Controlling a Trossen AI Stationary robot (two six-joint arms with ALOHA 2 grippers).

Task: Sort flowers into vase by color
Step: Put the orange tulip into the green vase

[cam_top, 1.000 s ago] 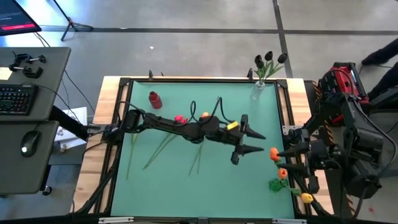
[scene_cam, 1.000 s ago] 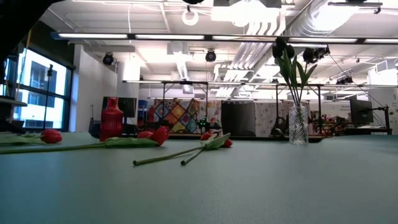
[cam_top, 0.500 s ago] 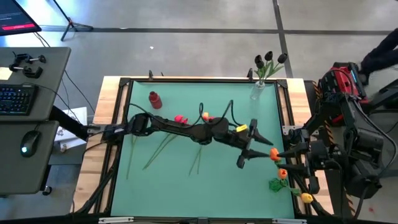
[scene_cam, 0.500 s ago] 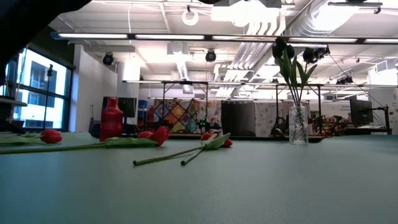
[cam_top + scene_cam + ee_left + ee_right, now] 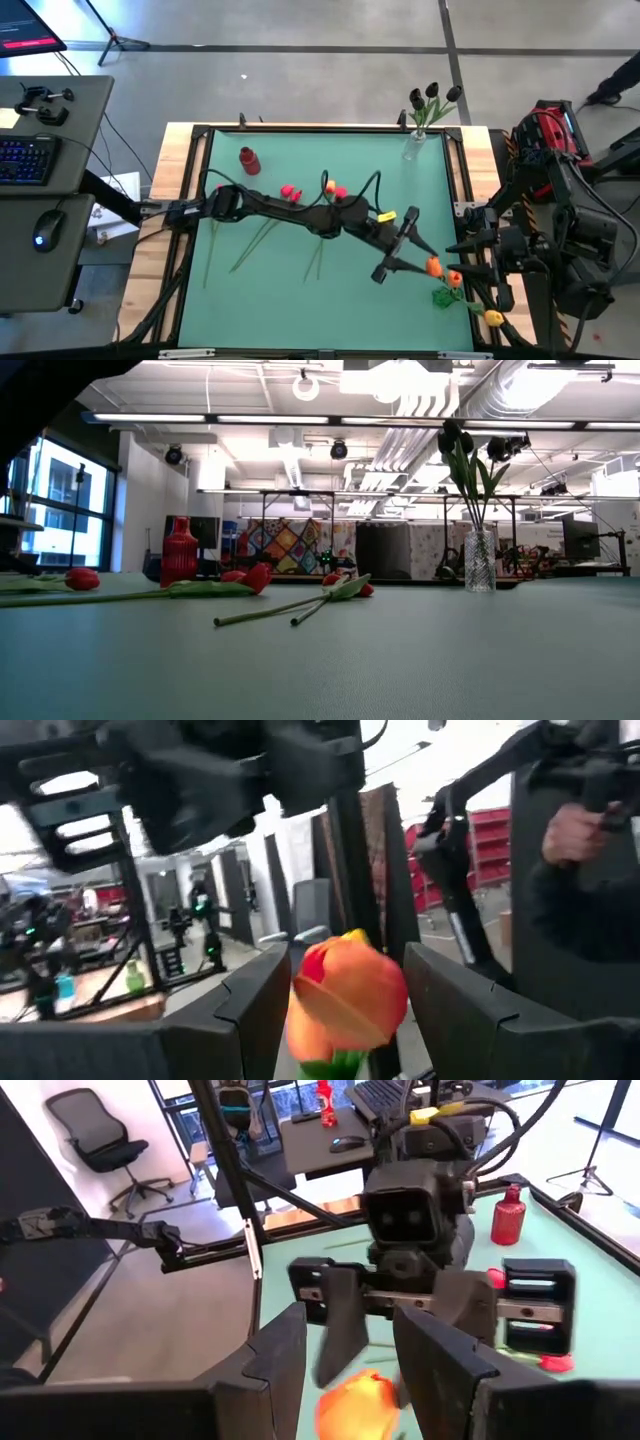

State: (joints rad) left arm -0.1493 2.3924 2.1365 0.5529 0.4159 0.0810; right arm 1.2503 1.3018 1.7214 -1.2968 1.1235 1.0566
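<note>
Desk [image 5: 400,310] edges matter most at this moment, because the action sits at the right-hand margin of the green surface. Reaching diagonally across the mat, the left claw [image 5: 407,257] has its fingers spread on either side of an orange tulip head [image 5: 433,266], which the left wrist view shows sitting between the two dark fingers [image 5: 245,1010] without clear contact. That same flower is not pinched by the right claw [image 5: 452,270], which waits just past the desk's right rim; in the right wrist view its fingers [image 5: 275,1360] flank the orange bloom [image 5: 357,1402] with the left claw facing it head on. More orange heads [image 5: 455,279] and a yellow one [image 5: 493,318] hang near the right arm, off the green surface. A clear glass vase [image 5: 414,146] with near-black tulips [image 5: 432,93] stands at the far right corner, close to the frame rail. A small red bottle-shaped vase [image 5: 248,159] stands toward the far left, well apart from both claws. Red tulips [image 5: 290,191] lie loose in the middle left, their stems [image 5: 262,236] trailing toward the near edge. The near strip of the mat and its lower left quarter give open room for moving.
</note>
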